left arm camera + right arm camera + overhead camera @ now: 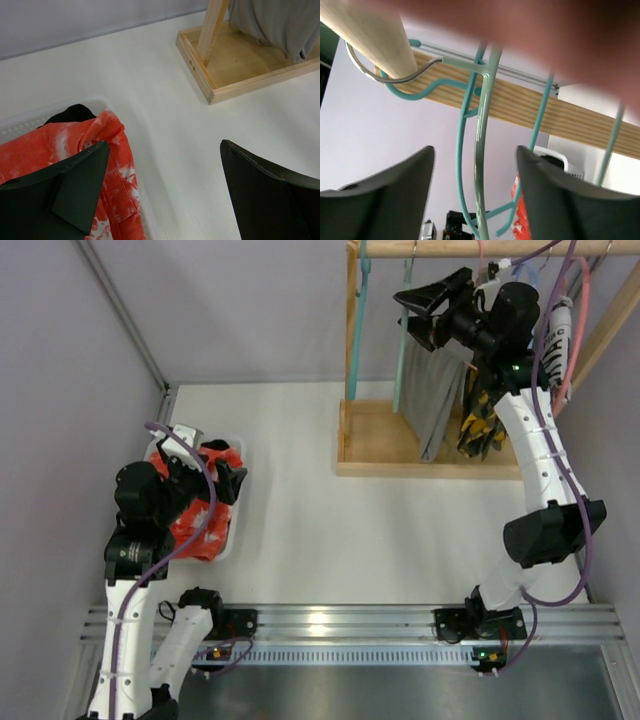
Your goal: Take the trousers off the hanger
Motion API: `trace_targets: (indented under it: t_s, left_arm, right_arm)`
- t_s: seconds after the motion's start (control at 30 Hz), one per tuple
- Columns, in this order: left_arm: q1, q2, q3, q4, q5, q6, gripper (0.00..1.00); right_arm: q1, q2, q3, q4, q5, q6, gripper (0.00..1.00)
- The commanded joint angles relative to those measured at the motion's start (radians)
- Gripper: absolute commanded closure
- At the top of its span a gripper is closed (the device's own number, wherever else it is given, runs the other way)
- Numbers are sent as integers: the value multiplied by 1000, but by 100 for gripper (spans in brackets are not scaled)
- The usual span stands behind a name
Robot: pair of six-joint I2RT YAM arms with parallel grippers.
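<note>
Grey trousers (432, 400) hang beside an empty teal hanger (403, 345) on the wooden rail (450, 248) of a rack at the back right. Their lower end shows in the left wrist view (275, 25). My right gripper (405, 318) is open, up by the hanger's top. In the right wrist view the teal hanger's bar (487, 100) runs between my open right gripper's (475, 152) fingers without clear contact, under the rail (375, 30). My left gripper (232, 475) is open and empty over a basket's right edge, and also shows in the left wrist view (164, 150).
A white basket (232, 530) at the left holds an orange-and-white garment (195, 520), also in the left wrist view (60, 145). The rack's wooden base (380, 445) sits on the white table. A yellow-black garment (480, 420) and a second teal hanger (357, 330) hang on the rack.
</note>
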Motion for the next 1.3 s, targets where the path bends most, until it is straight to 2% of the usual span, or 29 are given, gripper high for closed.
trace_targets:
  t_s: [0.0, 0.07, 0.17, 0.43, 0.53, 0.63, 0.93, 1.07, 1.13, 1.17, 1.27]
  left_arm:
    - [0, -7, -2, 50, 5, -6, 2]
    - [0, 1, 7, 51, 5, 8, 2]
    - [0, 16, 27, 51, -2, 27, 2]
    - [0, 65, 77, 50, -70, 11, 2]
    - [0, 87, 94, 45, -41, -7, 2]
    - [0, 154, 151, -13, -4, -13, 2]
    - [-10, 391, 324, -83, -44, 54, 2]
    - [-117, 485, 400, -111, -200, 132, 2]
    - [-237, 524, 412, -111, -281, 157, 2]
    - [-280, 536, 415, -111, -262, 148, 2]
    - [-296, 588, 441, -110, -248, 81, 2]
  right_arm:
    - [10, -82, -20, 75, 2, -54, 29]
    - [8, -95, -26, 52, 8, -74, 25]
    - [8, -144, -49, 21, 26, -120, 1]
    - [10, -246, -101, -72, 135, -292, 0]
    - [12, -278, -115, -117, 160, -350, 1]
    - [10, -318, -159, -114, 150, -407, 1]
    - [11, -508, -330, -104, 100, -603, 1]
    - [12, -661, -457, -147, 83, -788, 1]
    - [10, -712, -514, -176, 72, -871, 1]
    - [11, -756, -529, -213, 69, -898, 1]
    - [10, -839, -587, -278, 51, -1000, 0]
